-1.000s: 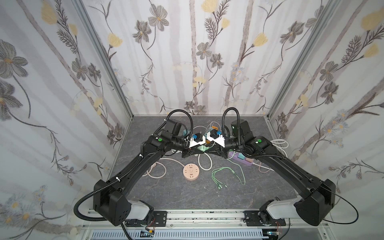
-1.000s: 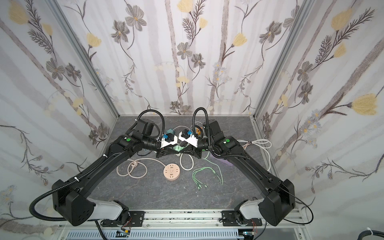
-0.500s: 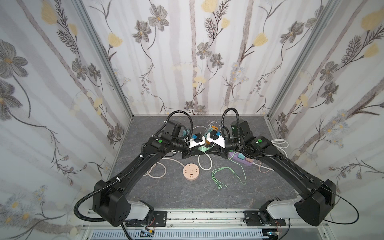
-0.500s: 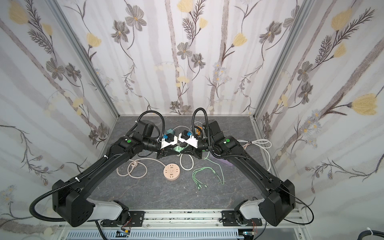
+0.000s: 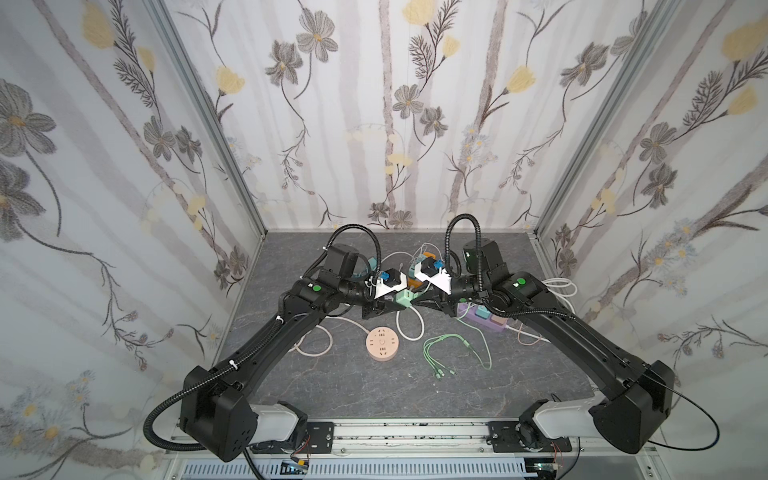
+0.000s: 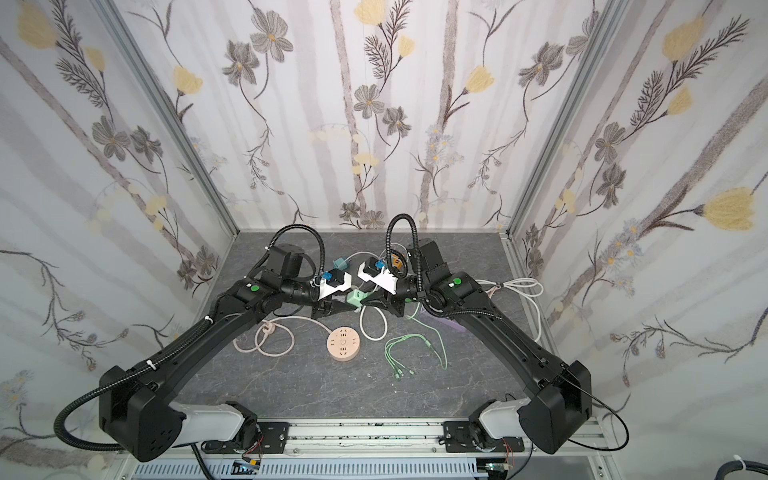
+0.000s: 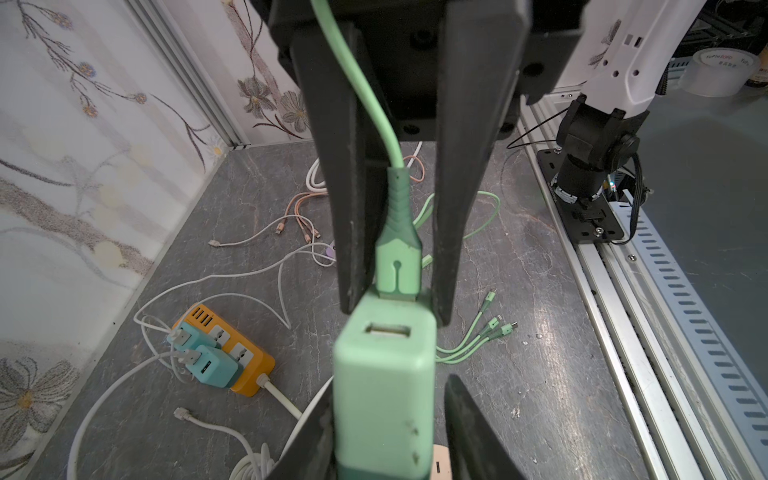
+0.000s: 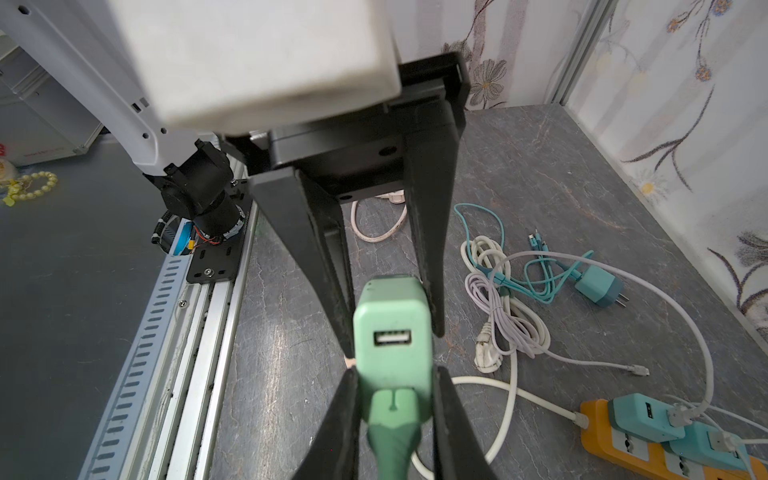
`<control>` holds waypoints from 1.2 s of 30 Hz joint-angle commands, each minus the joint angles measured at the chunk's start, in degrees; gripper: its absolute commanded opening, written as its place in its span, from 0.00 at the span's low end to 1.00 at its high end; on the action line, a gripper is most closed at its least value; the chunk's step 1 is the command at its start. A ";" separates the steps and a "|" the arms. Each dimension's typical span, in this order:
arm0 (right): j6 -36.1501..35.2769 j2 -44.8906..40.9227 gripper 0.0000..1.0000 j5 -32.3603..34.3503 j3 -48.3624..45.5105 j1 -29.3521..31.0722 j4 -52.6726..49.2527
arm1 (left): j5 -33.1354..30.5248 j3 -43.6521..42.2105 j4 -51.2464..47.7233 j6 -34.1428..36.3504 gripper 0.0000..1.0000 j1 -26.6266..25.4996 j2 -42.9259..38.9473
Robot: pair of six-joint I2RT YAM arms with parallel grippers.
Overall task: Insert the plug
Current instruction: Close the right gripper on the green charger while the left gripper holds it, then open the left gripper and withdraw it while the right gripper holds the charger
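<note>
The green plug [image 7: 398, 257] lies left-to-right, loose in the right gripper, nose in the charger [image 7: 384, 374] the left gripper pinches.

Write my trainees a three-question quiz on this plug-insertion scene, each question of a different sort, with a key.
1. True or false: the green USB plug is seated in a port of the mint charger.
2. Fill in: the fingers of the right gripper flank the ____.
3. Which grips the charger? A left gripper; B right gripper; C neither.
Key: 1 true; 2 plug; 3 A.
</note>
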 commanded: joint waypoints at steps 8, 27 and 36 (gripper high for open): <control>1.18 1.17 0.39 -3.11 0.81 0.10 2.36 | 0.61 0.45 2.29 -0.89 0.01 0.14 -0.31; -5.84 7.39 0.26 -1.21 8.57 2.17 -9.21 | 0.87 1.33 0.47 -0.13 0.02 0.16 -0.35; -6.29 7.77 0.08 -0.99 9.45 2.57 -9.97 | 0.74 -0.41 4.41 -2.12 0.11 0.30 -1.38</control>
